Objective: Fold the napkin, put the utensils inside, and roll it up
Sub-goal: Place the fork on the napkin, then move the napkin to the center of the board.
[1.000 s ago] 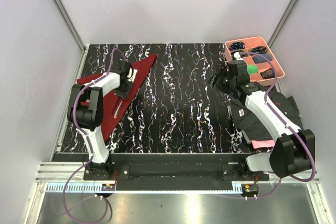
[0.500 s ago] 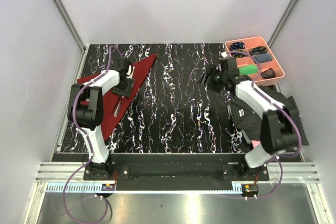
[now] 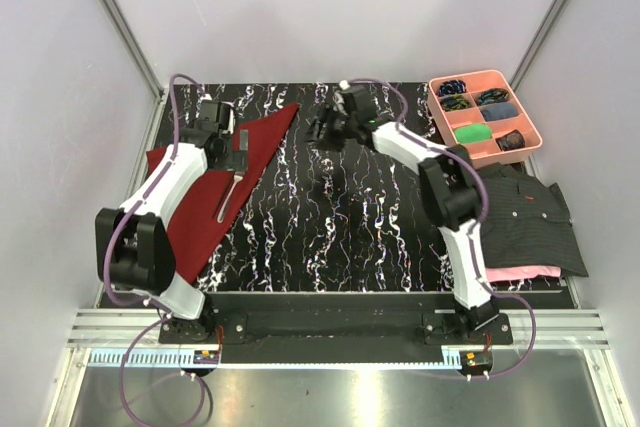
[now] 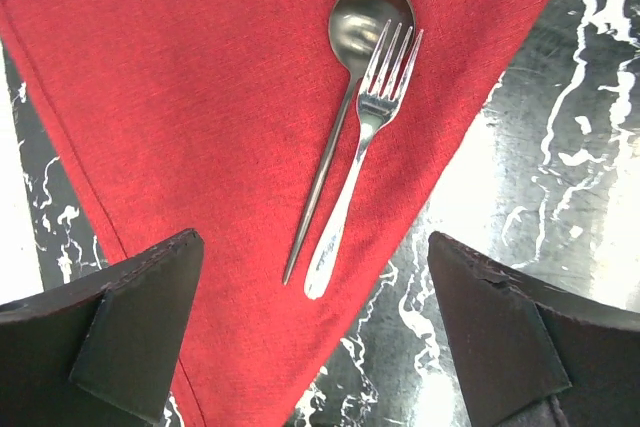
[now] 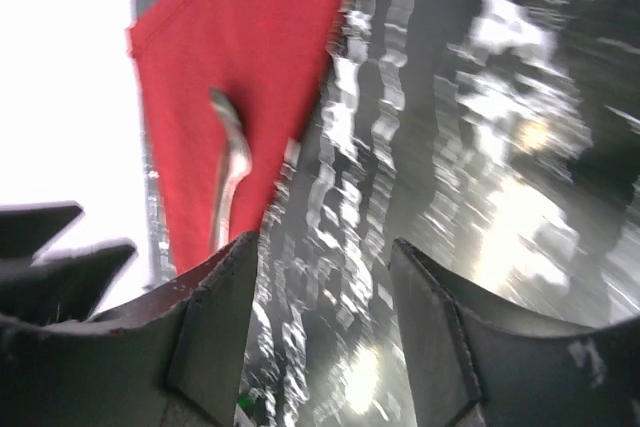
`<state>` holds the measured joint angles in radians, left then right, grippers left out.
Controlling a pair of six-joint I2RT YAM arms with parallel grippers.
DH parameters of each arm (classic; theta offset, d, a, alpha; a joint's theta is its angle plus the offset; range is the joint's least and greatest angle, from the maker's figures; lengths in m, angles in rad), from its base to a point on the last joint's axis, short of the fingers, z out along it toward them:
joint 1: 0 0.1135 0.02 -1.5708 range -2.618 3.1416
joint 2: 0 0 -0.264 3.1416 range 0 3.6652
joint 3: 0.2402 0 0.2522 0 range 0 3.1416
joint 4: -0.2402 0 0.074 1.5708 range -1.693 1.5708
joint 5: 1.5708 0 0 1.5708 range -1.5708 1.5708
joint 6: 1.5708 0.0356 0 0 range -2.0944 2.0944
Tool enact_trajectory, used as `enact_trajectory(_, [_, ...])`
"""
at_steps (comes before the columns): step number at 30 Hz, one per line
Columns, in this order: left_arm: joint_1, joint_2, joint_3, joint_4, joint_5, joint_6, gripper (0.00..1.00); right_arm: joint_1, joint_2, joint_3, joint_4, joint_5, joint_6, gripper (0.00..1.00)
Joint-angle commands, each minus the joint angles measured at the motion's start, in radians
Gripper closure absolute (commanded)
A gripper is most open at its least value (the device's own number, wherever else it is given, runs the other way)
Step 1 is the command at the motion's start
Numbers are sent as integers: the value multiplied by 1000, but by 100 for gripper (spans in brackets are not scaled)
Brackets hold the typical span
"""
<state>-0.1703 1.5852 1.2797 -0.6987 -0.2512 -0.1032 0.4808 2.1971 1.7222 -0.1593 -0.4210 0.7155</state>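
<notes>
The maroon napkin point(image 3: 203, 230) lies folded into a triangle at the left of the table. On it, side by side near its right edge, rest the utensils: a silver fork point(image 4: 352, 172) and a spoon point(image 4: 368, 19), seen as a thin bright line point(image 3: 231, 198) from above. My left gripper point(image 4: 315, 347) hangs open above the napkin's edge, just short of the handles, holding nothing. My right gripper point(image 3: 322, 129) is stretched out over the table's far middle, open and empty. Its blurred view shows the napkin point(image 5: 220, 37) and the fork point(image 5: 230, 172) ahead.
A pink compartment tray point(image 3: 470, 75) with small items stands at the far right. A dark striped shirt point(image 3: 525, 215) lies on a pink cloth point(image 3: 520, 272) at the right front. The black marbled tabletop point(image 3: 330, 227) spreads between the arms.
My left gripper has opened and drawn back from the utensils, which now lie on the napkin. My right arm has swung left from the tray across the table.
</notes>
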Motion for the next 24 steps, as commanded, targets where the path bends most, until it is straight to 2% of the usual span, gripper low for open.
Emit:
enact_trajectory(1, [0, -96, -54, 73, -13, -43, 1, 48, 176, 225, 26, -53, 126, 38])
enact_trajectory(4, [2, -116, -54, 76, -28, -35, 1, 76, 282, 331, 27, -44, 186, 42])
enact_trajectory(11, [2, -155, -56, 77, 58, -44, 1, 116, 461, 482, 26, -39, 245, 48])
enact_trajectory(21, [2, -198, -65, 85, 98, -56, 1, 140, 572, 585, -5, 10, 291, 54])
enact_trajectory(24, [2, -206, -69, 88, 118, -56, 1, 148, 595, 606, -11, 22, 305, 60])
